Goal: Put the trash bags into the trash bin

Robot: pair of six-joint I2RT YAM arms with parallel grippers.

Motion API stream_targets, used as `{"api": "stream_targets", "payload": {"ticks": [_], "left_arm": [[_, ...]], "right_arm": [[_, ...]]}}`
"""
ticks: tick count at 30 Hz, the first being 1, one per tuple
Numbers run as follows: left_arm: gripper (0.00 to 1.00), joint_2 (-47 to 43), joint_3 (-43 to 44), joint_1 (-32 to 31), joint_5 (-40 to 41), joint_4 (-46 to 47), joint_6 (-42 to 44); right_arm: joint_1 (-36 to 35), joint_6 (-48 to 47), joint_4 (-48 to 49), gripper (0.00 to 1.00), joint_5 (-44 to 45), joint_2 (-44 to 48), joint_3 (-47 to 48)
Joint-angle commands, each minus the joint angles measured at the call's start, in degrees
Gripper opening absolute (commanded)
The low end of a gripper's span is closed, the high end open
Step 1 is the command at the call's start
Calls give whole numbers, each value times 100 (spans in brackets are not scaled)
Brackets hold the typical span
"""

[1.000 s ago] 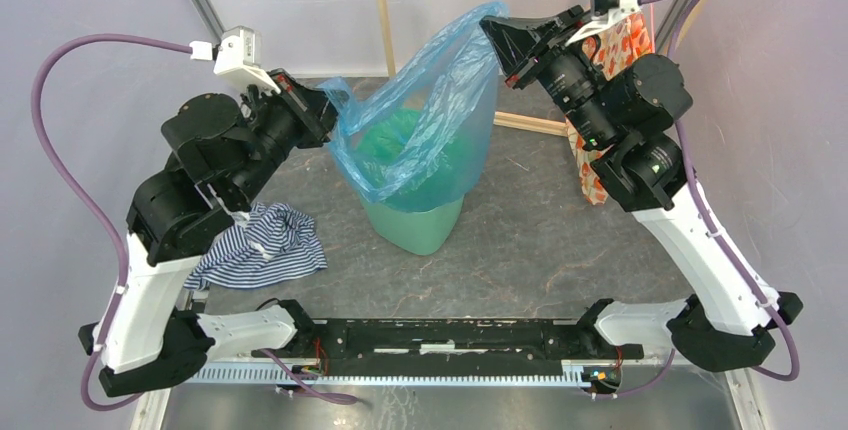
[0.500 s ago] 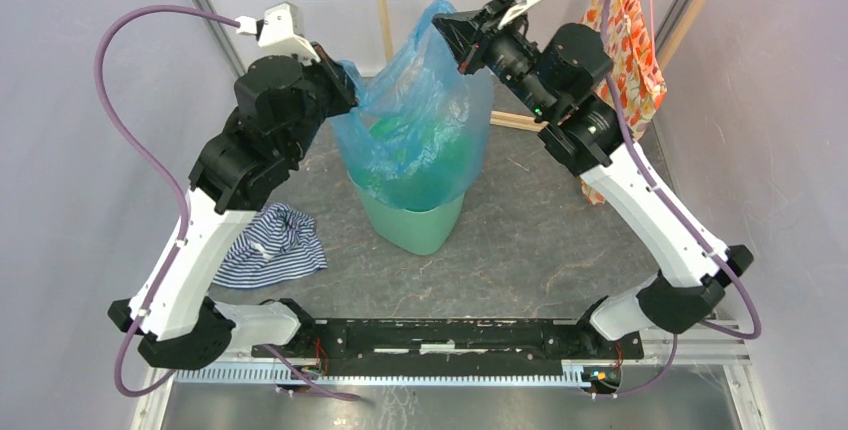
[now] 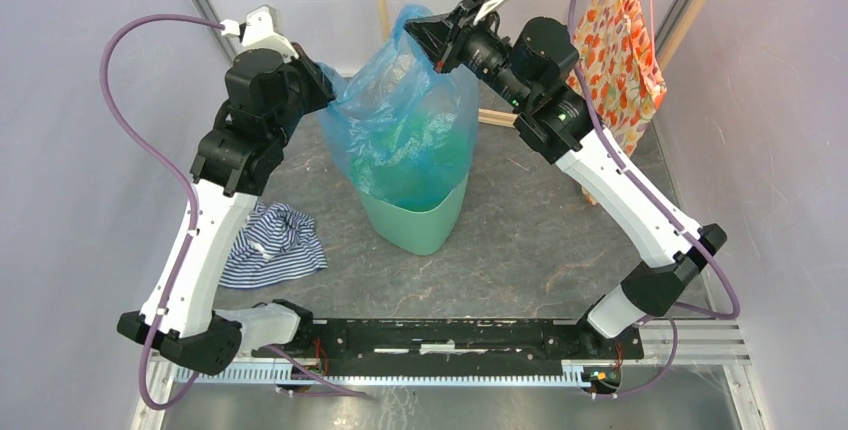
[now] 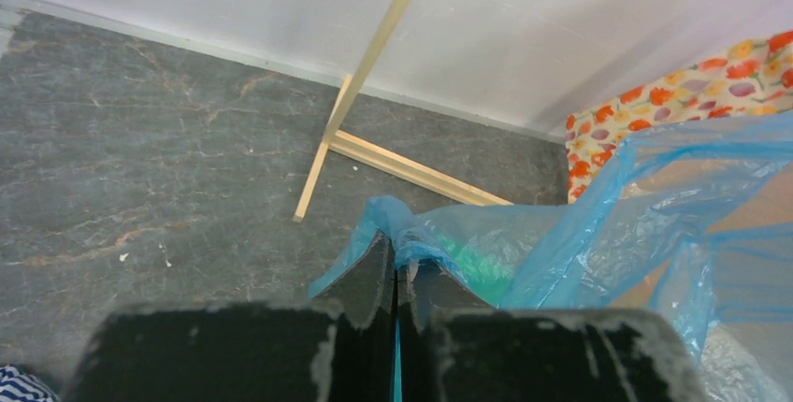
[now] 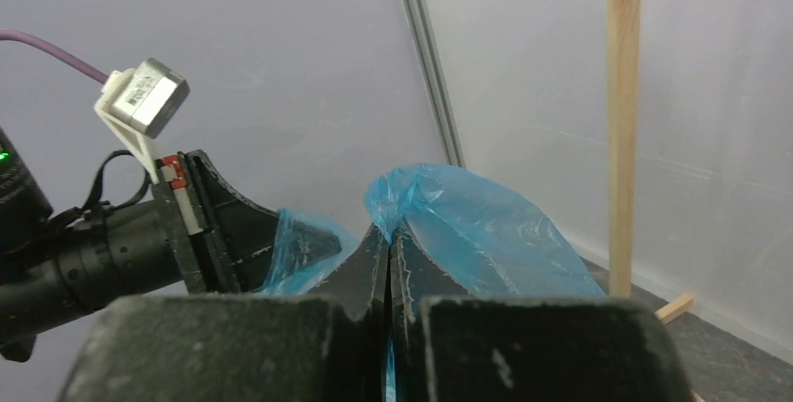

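Top external view: the bag (image 3: 400,135) hangs stretched between both arms above the bin (image 3: 418,225), which stands mid-worktop (image 3: 520,240). The left pincer (image 3: 322,85) is clamped on the bag's left edge. The right pincer (image 3: 428,35) grips its top right edge, higher up. Both wrist views show the jaws pressed together on a pinch of blue film. The bag's lower part reaches the bin's mouth, green showing through it. A striped cloth (image 3: 268,245) lies left of the bin, apart from it.

left gripper (image 4: 397,276) bottom centre, clamped on blue bag (image 4: 598,224) edge | wooden strips (image 4: 374,47) upper centre | floral fabric (image 4: 673,107) right
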State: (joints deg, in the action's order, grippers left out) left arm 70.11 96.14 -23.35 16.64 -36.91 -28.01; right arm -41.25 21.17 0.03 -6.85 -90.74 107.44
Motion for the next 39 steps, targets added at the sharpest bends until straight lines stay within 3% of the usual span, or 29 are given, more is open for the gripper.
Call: {"api": "stream_targets", "payload": {"ticks": [1, 3, 6, 13, 18, 23, 28, 35, 39], "left_arm": [[2, -65, -159, 43, -674, 401, -85], [2, -28, -207, 42, -861, 458, -107], [2, 64, -201, 44, -1058, 450, -154], [2, 208, -103, 68, -967, 314, -229], [2, 281, -43, 159, -990, 240, -287], [2, 254, -42, 238, -1025, 206, -315], [2, 211, -71, 239, -1141, 186, -340], [2, 124, -207, 235, -1444, 347, -428], [2, 144, -220, 243, -1637, 381, -495]], "right_arm": [[-26, 312, 42, 0, -128, 373, -199], [-24, 376, 8, 2, -219, 603, -444], [-31, 367, -409, 19, -251, 865, -638], [-24, 374, -1102, 75, -630, 1385, -801], [-25, 116, -1928, 98, -547, 1712, -606], [-28, -489, -3085, 98, 106, 2123, -605], [-27, -834, -3276, 98, 603, 2909, -1671], [-31, -649, -2079, 96, 600, 3277, -3627], [-30, -457, -1170, 76, 371, 3007, -4037]]}}
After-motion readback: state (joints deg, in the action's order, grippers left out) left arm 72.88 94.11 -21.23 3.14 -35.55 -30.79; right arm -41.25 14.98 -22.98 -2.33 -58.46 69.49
